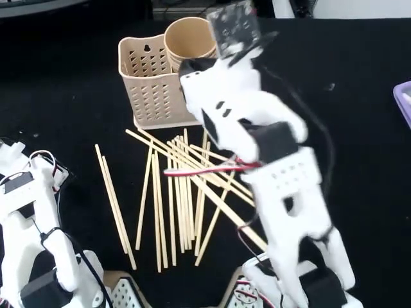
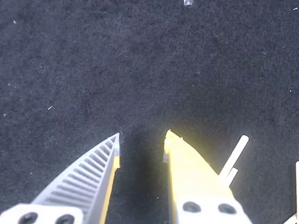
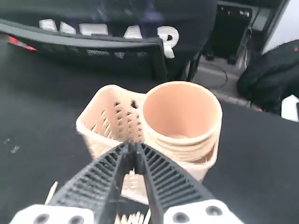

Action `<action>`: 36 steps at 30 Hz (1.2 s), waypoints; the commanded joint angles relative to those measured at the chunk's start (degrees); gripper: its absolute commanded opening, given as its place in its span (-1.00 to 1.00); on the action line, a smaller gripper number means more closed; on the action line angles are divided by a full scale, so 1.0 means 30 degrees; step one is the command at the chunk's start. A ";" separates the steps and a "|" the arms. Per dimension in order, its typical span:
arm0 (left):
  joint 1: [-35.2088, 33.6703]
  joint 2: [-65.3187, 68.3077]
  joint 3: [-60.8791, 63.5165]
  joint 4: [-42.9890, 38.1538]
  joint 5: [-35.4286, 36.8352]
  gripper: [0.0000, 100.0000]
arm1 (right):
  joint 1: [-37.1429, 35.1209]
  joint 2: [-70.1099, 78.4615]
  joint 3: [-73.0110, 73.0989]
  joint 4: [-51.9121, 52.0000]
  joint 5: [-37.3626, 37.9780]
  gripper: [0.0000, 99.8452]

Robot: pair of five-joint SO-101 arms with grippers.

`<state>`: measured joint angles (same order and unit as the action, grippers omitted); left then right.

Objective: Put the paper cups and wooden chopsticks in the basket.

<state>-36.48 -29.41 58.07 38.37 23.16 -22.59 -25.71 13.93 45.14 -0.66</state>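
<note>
At the table's left side, the left gripper (image 2: 142, 136) hangs with jaws apart over the black cloth (image 1: 64, 96), a chopstick end (image 2: 236, 154) just beside it. Loose wooden chopsticks (image 1: 176, 192) lie fanned across the middle of the cloth. Farther back, the right gripper (image 3: 135, 150), fingers pressed together on nothing, hovers before the beige basket (image 1: 151, 83), where stacked paper cups (image 1: 189, 38) stand at one end. White lettering (image 3: 107, 32) on a dark panel behind includes a legible R.

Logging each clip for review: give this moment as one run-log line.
paper cups: stacked in basket | chopsticks: spread on table | right gripper: shut, near basket | left gripper: open, above table
</note>
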 commanded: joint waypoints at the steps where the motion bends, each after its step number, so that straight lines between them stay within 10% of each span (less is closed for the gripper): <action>1: 0.0161 -0.0645 -0.0161 -0.0205 0.0000 -0.68 | 0.0498 -0.0689 0.4234 -0.7238 0.0234 -0.98; 36: 0.0161 -0.0645 -0.0161 -0.0176 0.0000 -0.68 | 0.1846 0.3150 0.4615 -1.3949 0.0322 -0.98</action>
<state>-36.48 -29.41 58.07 38.37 23.16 -18.55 -19.12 31.60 5.23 -0.40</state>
